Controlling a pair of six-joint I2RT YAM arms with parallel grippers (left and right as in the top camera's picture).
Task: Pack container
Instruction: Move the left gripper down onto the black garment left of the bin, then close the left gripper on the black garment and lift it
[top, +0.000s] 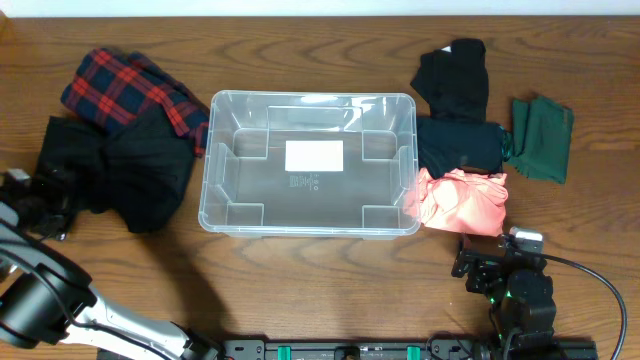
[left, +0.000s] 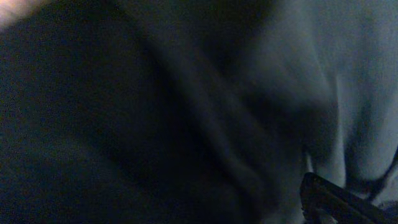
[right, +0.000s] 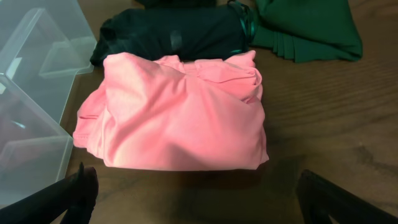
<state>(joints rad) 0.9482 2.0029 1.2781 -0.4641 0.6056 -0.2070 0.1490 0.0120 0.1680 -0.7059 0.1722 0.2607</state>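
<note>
The clear container stands empty mid-table, a white label on its base. My left gripper is at the far left, pushed up against a black garment. The left wrist view is filled with dark cloth, and only one finger shows, at the bottom right. My right gripper stands open just in front of a folded pink garment. In the right wrist view the pink garment lies ahead of the gripper, with bare wood between its fingers.
A red and navy plaid garment lies at the back left. Right of the container lie a black garment, a dark one and a green one. The container's corner is left of the pink garment.
</note>
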